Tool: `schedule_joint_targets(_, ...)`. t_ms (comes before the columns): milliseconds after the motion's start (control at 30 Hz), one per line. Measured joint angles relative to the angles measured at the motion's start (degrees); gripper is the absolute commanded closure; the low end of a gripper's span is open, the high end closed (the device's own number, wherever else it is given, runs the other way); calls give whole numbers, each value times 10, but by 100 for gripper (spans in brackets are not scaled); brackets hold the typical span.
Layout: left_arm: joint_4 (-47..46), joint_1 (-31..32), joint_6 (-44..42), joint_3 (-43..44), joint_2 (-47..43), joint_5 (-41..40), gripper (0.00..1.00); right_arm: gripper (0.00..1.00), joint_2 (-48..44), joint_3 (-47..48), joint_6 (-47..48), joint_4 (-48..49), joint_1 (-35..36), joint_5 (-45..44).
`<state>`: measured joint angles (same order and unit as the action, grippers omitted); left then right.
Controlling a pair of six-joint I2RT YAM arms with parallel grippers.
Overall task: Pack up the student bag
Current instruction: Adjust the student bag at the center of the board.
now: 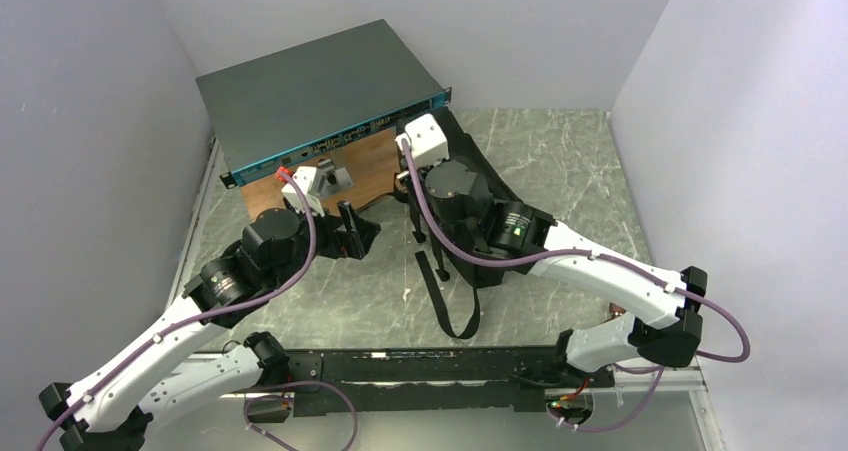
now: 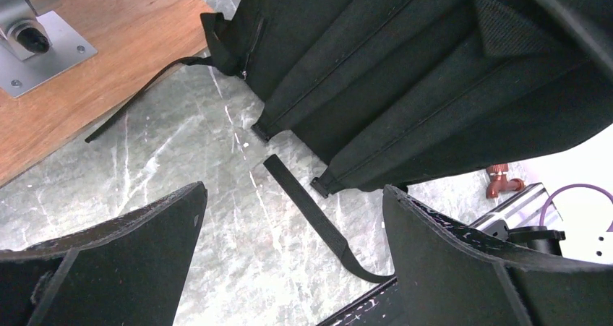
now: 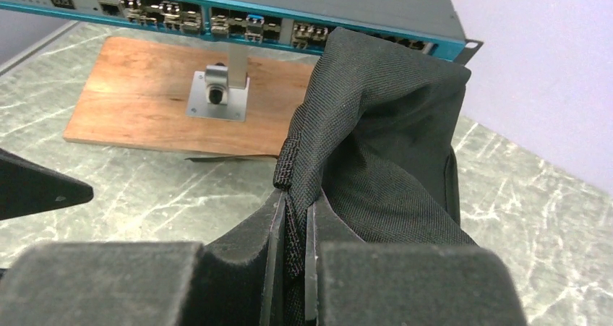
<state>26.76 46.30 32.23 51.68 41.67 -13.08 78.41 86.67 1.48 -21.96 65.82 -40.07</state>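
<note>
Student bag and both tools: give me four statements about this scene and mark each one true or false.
1. The right tool is shut on a fold of the student bag. True.
2. The left tool is clamped on the bag. False: it is open and empty, above a loose strap on the table.
3. The grey switch box sits raised over a wooden board. True.
4. The switch box is inside the bag. False: it stands outside the bag.
</note>
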Motion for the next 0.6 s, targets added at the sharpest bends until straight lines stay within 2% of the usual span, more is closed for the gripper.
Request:
schedule_joint_targets(167, 0, -1, 0, 0, -2, 2, 3, 67, -15, -41, -27, 33, 0, 12)
schedule_joint_targets(333, -7, -2, 0, 0, -1, 9, 3, 51, -22, -43, -34, 35, -10, 23)
schedule_joint_targets(600, -11, -3, 0, 0, 2, 17, 3, 33, -24, -27, -28, 14, -15, 43)
